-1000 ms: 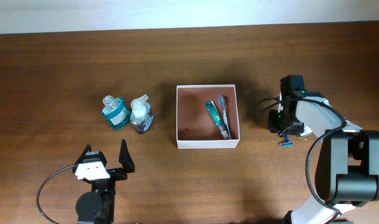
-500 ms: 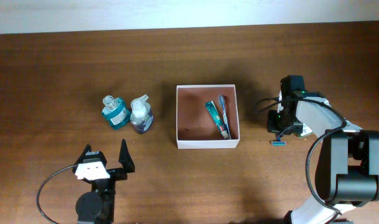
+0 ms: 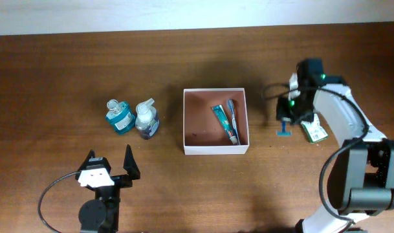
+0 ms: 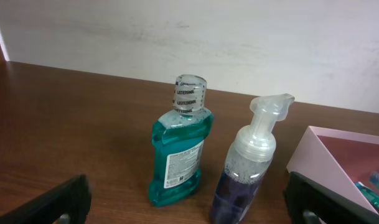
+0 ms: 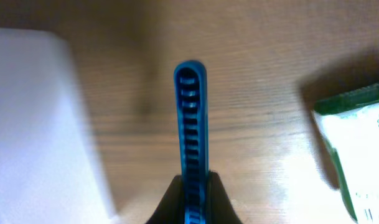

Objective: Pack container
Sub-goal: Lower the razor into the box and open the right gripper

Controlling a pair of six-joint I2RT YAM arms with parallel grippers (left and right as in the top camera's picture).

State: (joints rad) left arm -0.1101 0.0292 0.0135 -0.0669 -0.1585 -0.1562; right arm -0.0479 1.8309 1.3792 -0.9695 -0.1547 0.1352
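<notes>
Two fingers of the left gripper (image 3: 108,162) are spread to their widest at the near table (image 3: 48,71) edge, with nothing between them. It is judged to be parked, aimed at the mouthwash (image 4: 180,149) and the soap pump (image 4: 251,168), which stand upright just beside each other, left of the container (image 3: 215,150). The container is set mid-table, between the bottles and the right arm. Two things are laid side by side in its right half: a toothpaste tube (image 3: 224,123) and a toothbrush (image 3: 233,115). Its left half is bare. Just right of it, the right gripper (image 3: 287,120) is clamped tight on a razor (image 5: 190,118) (only the ribbed blue handle is shown at the wrist), presumably for carrying over the wall. A green packet (image 3: 313,131) is seen lying to its right.
</notes>
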